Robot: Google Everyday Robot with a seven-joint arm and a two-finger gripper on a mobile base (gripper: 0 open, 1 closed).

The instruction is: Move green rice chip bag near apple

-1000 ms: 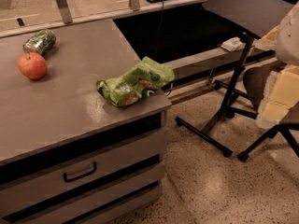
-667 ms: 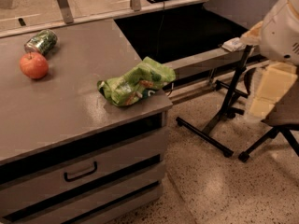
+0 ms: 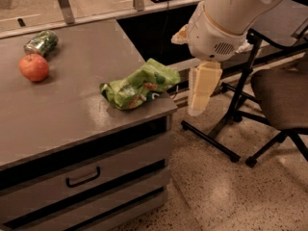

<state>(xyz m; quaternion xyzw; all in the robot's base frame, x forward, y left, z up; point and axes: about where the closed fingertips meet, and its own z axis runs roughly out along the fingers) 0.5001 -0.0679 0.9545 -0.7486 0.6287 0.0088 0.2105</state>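
Note:
The green rice chip bag (image 3: 139,84) lies crumpled on the grey counter (image 3: 62,114), at its front right corner. The red-orange apple (image 3: 34,67) sits at the counter's far left, well apart from the bag. My gripper (image 3: 196,109) hangs down from the white arm (image 3: 226,18), just right of the counter's edge and right of the bag, at about the bag's height. It touches nothing and holds nothing.
A small shiny green can (image 3: 42,42) lies behind the apple. The counter has drawers with a dark handle (image 3: 83,178). A black stand's legs (image 3: 211,138) and a dark chair (image 3: 284,95) stand on the speckled floor at the right.
The arm has swung left from the right edge of the view, bringing the gripper close to the counter's right corner beside the bag. Bag, apple and can have not moved.

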